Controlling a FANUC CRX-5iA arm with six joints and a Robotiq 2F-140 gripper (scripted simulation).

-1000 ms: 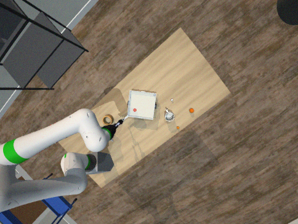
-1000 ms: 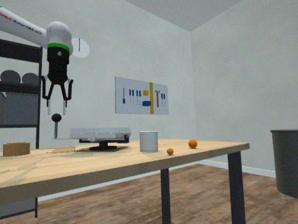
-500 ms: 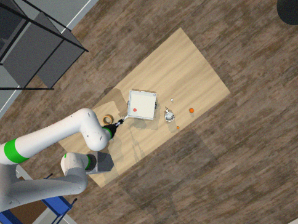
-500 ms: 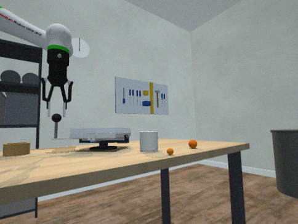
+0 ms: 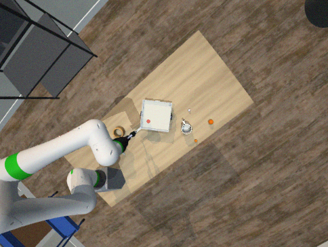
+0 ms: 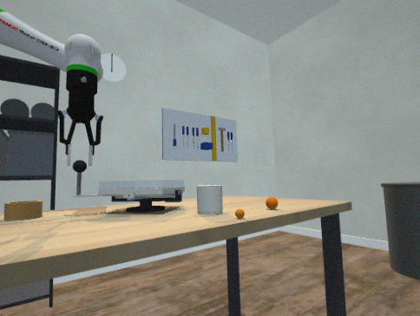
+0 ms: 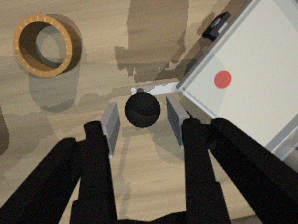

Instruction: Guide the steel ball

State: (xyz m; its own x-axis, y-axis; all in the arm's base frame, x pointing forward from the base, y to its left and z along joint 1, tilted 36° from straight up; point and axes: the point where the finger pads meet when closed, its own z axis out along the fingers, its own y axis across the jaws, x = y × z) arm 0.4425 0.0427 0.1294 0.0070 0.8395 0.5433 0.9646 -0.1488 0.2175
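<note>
The half-open black gripper hangs straight above the black ball-shaped knob, its grey fingers not touching it. Beside the knob's stalk, the square white clear-lidded plate blocks one side; the orange tape ring lies apart on the wooden tabletop.
</note>
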